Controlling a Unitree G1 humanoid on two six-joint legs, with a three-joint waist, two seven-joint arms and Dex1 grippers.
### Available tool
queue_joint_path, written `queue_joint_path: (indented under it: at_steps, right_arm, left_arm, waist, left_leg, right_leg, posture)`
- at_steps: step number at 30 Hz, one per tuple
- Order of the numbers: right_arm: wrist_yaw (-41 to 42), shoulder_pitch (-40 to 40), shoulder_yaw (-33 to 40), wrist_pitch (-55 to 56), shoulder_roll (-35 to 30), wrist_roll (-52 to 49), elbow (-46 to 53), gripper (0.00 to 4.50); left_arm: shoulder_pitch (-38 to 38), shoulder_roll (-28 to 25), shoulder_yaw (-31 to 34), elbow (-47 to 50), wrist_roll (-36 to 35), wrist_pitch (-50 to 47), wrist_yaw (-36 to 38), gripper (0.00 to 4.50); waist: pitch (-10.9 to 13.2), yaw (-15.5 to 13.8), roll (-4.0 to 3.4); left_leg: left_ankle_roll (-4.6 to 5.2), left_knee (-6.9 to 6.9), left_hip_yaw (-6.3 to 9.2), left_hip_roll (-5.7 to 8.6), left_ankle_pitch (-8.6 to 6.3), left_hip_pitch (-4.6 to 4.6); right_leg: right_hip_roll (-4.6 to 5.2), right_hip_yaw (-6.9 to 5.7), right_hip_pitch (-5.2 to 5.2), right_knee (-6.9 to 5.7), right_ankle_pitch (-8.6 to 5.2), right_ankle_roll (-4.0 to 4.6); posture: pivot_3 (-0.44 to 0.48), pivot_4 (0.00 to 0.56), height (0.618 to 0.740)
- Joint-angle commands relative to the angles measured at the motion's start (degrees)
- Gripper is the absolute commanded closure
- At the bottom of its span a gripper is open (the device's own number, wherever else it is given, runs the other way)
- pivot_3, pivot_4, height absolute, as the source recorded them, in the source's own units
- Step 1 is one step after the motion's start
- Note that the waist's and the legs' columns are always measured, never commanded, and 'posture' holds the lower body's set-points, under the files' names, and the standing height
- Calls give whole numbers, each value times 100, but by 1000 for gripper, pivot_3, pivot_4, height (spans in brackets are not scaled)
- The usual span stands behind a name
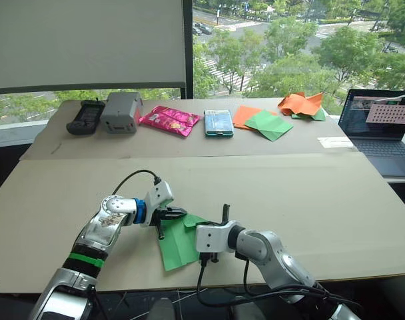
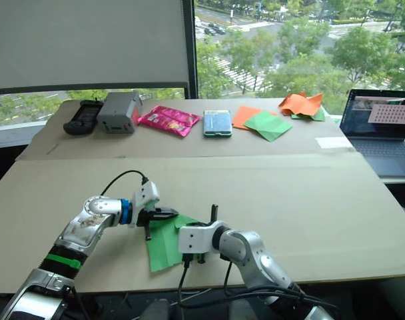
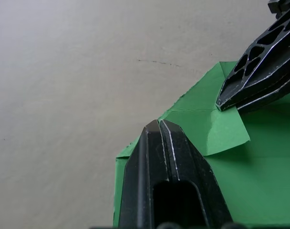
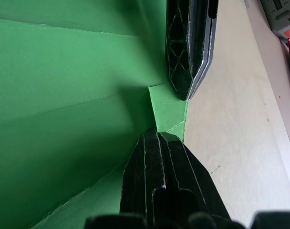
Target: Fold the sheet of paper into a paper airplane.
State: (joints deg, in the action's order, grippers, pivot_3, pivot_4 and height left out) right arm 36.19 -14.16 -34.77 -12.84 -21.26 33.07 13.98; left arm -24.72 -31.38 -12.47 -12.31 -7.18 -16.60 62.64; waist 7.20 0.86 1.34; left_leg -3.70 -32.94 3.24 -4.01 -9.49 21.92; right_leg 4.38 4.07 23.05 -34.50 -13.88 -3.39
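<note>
Folding corner flap on sheet of paper [image 1: 179, 243], lying flat at near edge of bench [image 1: 309, 200], roughly 6 o'clock. Left claw [image 3: 159, 125] pressed together, tip on paper edge beside small folded flap; right claw [image 4: 159, 136] likewise pressed together, tips on the flap, a short gap from left's. Judgement: press crease flat, slide tips along fold, keep sheet from skidding. Containers: grey box [image 1: 120, 112] at 11 o'clock, contents not visible.
</note>
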Motion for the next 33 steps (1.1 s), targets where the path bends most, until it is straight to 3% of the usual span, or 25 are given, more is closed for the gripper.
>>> queue_joint_path:
  at_steps: [1, 15, 23, 28, 33]
  right_arm:
    - [68, 109, 17, -117, -17, 70, 32, 4454]
    - [156, 153, 66, -171, -30, 133, 171, 4454]
    - [561, 267, 721, -447, 121, -946, 745, 1872]
    - [1125, -34, 1277, -1238, 308, -2095, 1250, 1872]
    - [746, -644, 1265, -1913, 761, -2211, 652, 3448]
  left_arm:
    - [-80, -71, -98, -144, 214, 187, -57, 4500]
    - [-88, -45, -361, -464, 505, 379, -89, 4500]
    - [-92, -44, -423, -591, 560, 497, -115, 4500]
    - [-132, -15, -459, -664, 589, 565, -125, 4500]
    - [-114, -24, -468, -658, 590, 595, -109, 4500]
  waist:
    - [-1, -2, -1]
    - [-43, -18, -6]
    - [-56, -14, -7]
    - [-56, -6, -8]
    - [-58, 0, -11]
  left_leg:
    - [-1, 0, 0, 0, 0, 0]
    - [-1, -2, -2, 1, 0, -2]
    - [-1, -2, -1, 0, 0, -3]
    - [-1, -2, -1, 0, 0, 0]
    - [-2, -2, 0, 0, -1, -4]
  right_leg:
    - [0, 0, -1, 0, 0, 0]
    - [1, 0, -6, 0, 0, 0]
    - [1, 0, -8, 0, 0, 0]
    - [1, 0, -8, -1, 0, 0]
    - [0, 0, -2, -12, 0, 0]
  posture:
    - [0, 150, 718]
    - [0, 150, 718]
    - [0, 150, 718]
    - [0, 150, 718]
    - [0, 150, 718]
